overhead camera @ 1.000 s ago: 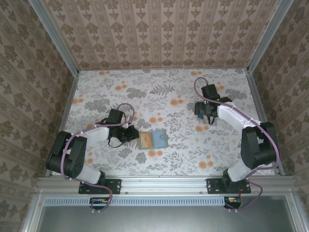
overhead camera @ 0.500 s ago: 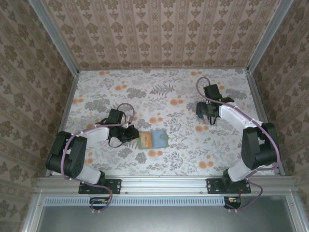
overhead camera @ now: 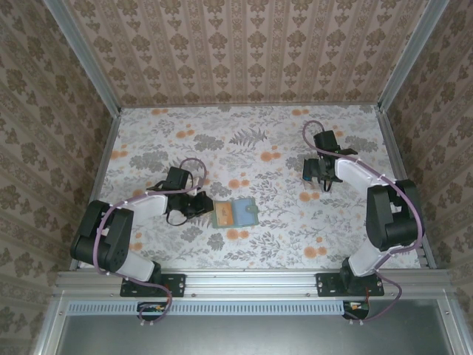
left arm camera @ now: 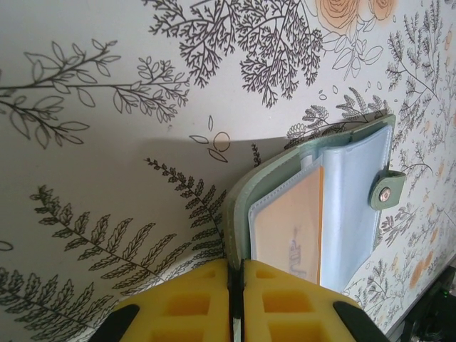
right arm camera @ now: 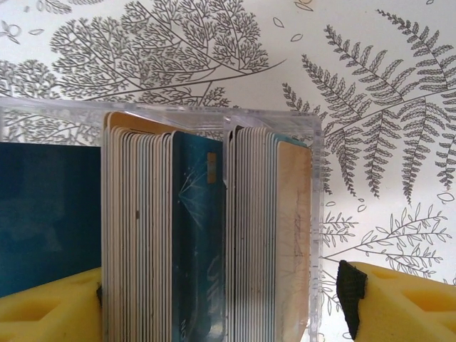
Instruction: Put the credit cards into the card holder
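The card holder [overhead camera: 235, 213] lies open on the floral-print table cover [overhead camera: 259, 151]. It is a soft, matte sage-green bifold with rounded corners. Inside are glossy pale-blue see-through sleeves [left arm camera: 350, 206]. A small green snap tab [left arm camera: 385, 192] with a round metal stud sticks out past its far edge.

An orange card [left arm camera: 288, 228] sits in one sleeve. There is a faint dark mark on it, too blurred to read.

The left gripper [left arm camera: 235, 303] has its yellow foam pads pressed together on the card holder's left cover edge. That edge is lifted slightly off the cover and casts a shadow.


Well off to the card holder's right and farther back stands a clear hard-plastic box [right arm camera: 271, 121]. It is packed with two rows of thin credit cards [right arm camera: 139, 235] standing on edge, whitish along their rims. One teal card [right arm camera: 199, 235] faces out, showing a gold chip and fine white lines. A worn tan card [right arm camera: 293, 228] ends the second row. No lettering is readable.

The right gripper [right arm camera: 224, 303] hangs over this box with its jaws wide apart. One yellow pad [right arm camera: 402, 299] sits just outside the box wall with a gap between them. I cannot tell if the other pad touches anything.
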`<action>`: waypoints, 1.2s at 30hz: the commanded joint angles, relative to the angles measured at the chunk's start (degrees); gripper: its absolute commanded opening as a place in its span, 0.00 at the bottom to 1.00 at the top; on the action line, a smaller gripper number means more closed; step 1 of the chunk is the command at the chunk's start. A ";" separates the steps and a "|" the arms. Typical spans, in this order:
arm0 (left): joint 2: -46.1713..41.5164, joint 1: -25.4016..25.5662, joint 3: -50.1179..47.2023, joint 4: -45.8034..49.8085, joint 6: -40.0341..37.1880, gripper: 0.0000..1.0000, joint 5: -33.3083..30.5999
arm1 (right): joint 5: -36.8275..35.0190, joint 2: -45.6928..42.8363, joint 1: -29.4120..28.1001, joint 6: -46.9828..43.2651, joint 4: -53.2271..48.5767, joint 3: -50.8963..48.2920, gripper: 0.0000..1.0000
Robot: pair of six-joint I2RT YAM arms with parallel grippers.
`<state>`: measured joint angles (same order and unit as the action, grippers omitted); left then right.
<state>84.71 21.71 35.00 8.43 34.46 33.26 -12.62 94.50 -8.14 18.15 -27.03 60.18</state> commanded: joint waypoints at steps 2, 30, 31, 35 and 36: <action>1.21 0.23 0.01 -0.76 -0.66 0.10 1.46 | -5.62 1.06 0.07 0.50 -1.67 0.89 0.79; 3.43 0.69 1.59 -1.02 -0.16 0.08 1.05 | -12.72 -5.63 -0.47 0.29 -3.45 1.50 0.41; 3.39 0.65 1.41 -1.45 0.05 0.08 0.96 | -12.65 -5.67 -0.52 0.25 -3.47 1.69 0.38; 3.67 0.96 2.22 -0.69 -0.20 0.07 1.31 | -12.12 -6.61 -0.65 -0.13 -3.03 0.73 0.23; 3.46 1.05 2.11 -0.77 -0.07 0.08 0.99 | -11.99 -6.58 -0.63 -0.33 -3.31 0.93 0.17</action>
<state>88.03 22.26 35.92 6.92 34.48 34.04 -23.62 89.89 -8.67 17.87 -28.82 60.71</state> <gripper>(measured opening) 0.078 0.193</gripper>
